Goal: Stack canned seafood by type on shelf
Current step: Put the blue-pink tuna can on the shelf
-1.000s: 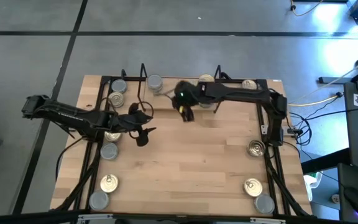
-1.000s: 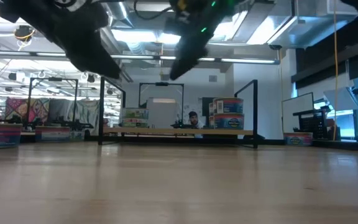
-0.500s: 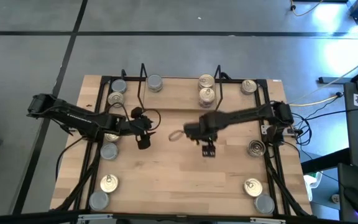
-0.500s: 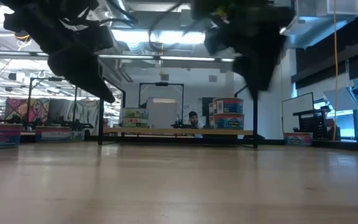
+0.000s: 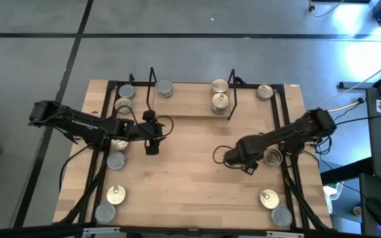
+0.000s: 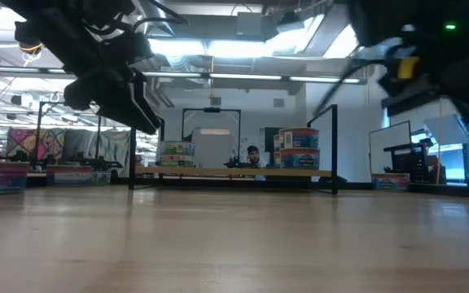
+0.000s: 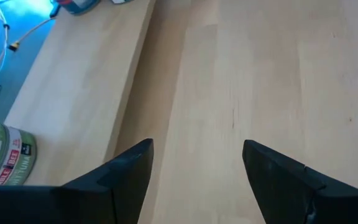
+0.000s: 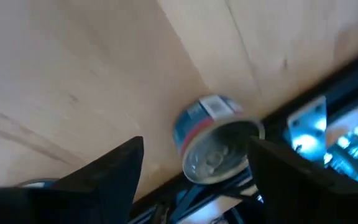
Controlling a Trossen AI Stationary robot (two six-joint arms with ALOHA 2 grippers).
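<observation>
The shelf (image 5: 190,110), a black wire rack on a light wood base, stands at the table's far middle. It bears one silver-lidded tin (image 5: 165,87) and two gold-lidded tins (image 5: 220,100). Other tins stand along the left rail (image 5: 116,160) and the right rail (image 5: 268,198). My right gripper (image 5: 247,166) is open, close to a tin (image 5: 272,157) by the right rail. In the right wrist view that tin (image 8: 219,146), blue and red with a silver lid, shows ahead between the fingers, untouched. My left gripper (image 5: 152,147) hangs open and empty over the table's left middle.
Black rails (image 5: 290,178) edge the table on both sides. The shelf's wood base (image 7: 73,99) and a green-labelled tin (image 7: 5,155) show ahead of my left gripper. The middle and near part of the wooden table top (image 5: 190,185) is bare.
My right gripper has swung from in front of the shelf toward the table's near right, ending beside the tin by the right rail. The tins have kept their places.
</observation>
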